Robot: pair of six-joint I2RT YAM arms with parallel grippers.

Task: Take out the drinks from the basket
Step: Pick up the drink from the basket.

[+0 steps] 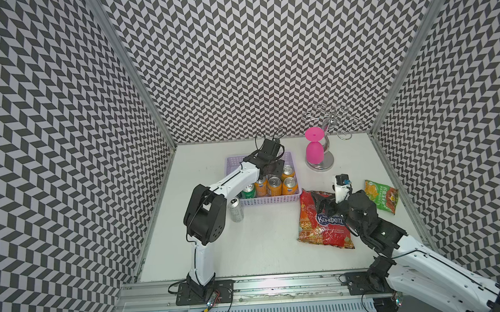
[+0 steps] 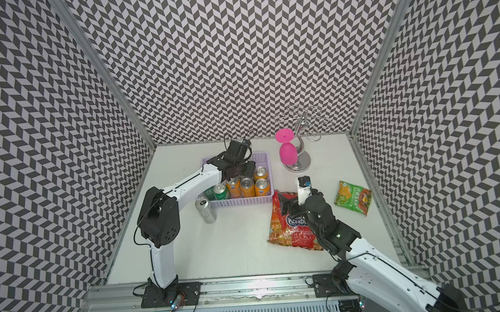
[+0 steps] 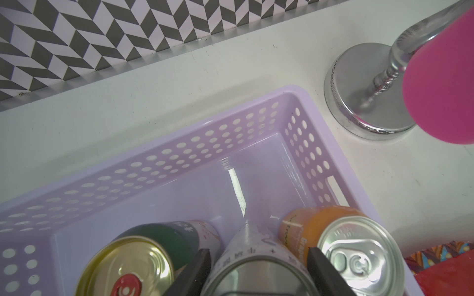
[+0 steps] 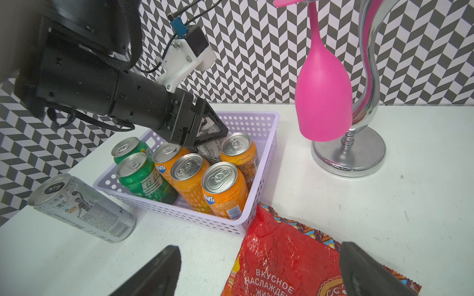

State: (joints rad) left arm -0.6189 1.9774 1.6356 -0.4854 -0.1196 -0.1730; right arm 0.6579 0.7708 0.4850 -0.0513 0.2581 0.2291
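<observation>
My left gripper (image 3: 258,251) clamps a slim silver aluminium can (image 4: 212,151) inside the pale-lilac perforated plastic basket (image 4: 179,212).
My right gripper (image 4: 259,247) gapes wide, near that basket.

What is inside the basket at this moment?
Inside the basket: four orange cans, two green cans, a dark can with a gold top, and a silver can gripped by the left end effector. Its far half is bare. The floor beneath the cans is covered.
</observation>
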